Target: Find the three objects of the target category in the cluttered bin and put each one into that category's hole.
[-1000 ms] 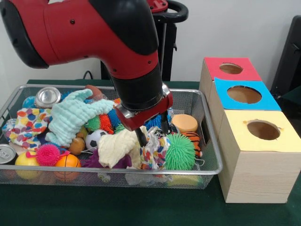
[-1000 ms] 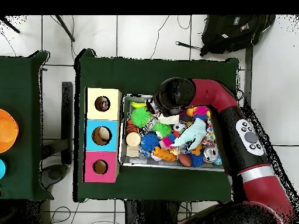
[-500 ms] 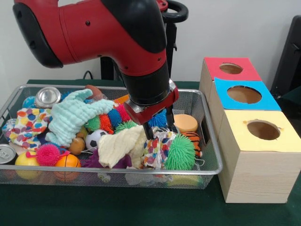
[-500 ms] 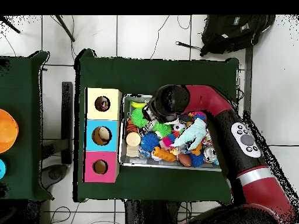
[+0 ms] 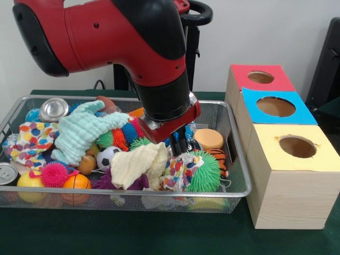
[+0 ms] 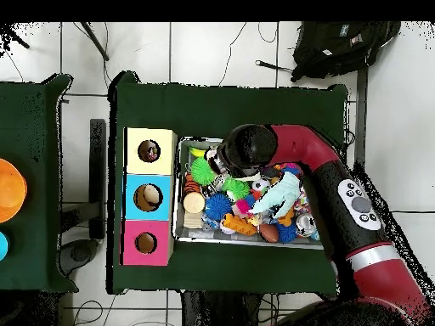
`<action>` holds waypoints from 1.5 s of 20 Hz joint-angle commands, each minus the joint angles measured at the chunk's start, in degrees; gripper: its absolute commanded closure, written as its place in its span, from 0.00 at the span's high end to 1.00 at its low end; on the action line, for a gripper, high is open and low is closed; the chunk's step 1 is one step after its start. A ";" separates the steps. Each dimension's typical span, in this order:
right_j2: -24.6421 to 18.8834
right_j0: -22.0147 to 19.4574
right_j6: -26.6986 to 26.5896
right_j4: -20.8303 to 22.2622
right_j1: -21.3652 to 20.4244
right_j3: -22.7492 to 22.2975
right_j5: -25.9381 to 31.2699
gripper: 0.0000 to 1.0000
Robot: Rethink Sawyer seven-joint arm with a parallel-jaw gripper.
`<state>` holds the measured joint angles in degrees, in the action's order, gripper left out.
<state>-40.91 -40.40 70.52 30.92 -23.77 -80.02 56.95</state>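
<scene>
I see the red and black arm [image 5: 122, 48] filling the upper left of the front view, bent down into the wire basket [image 5: 234, 159]. At 3 o'clock of the basket stands the wooden box [image 5: 287, 196] with three holes: yellow top [image 5: 297, 146] nearest the camera, blue top [image 5: 273, 106] in the middle, red top [image 5: 260, 77] farthest. In the overhead view the same box [image 6: 149, 196] lies at 9 o'clock of the basket [image 6: 182, 191].

The gripper [image 5: 180, 146] points down at the right part of the clutter, its tips at the upper edge of a crumpled patterned cloth [image 5: 178, 170]. Its jaws are closed together on the top of the cloth, in plain view below the wrist.

Around the gripper: a mint green cloth [image 5: 79, 133] at 9 o'clock, a pale yellow cloth [image 5: 135, 164] at 8 o'clock, a green spiky ball [image 5: 204, 170] at 4 o'clock touching the patterned cloth, an orange disc [image 5: 208, 139] at 3 o'clock. A dotted cloth [image 5: 32, 141], a pink spiky ball [image 5: 54, 173], an orange ball [image 5: 76, 182] and a small football [image 5: 109, 155] lie toward the basket's 9 o'clock end, with a can [image 5: 53, 109] at its far corner.
</scene>
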 commanded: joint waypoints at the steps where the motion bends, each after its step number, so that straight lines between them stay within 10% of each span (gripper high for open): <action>1: 1.60 -1.36 -2.17 1.71 1.13 -1.43 -5.50 0.00; 30: 6.46 3.96 4.62 -3.94 -6.59 -2.18 4.01 0.00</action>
<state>-38.09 -38.25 70.52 29.14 -28.42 -80.18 53.78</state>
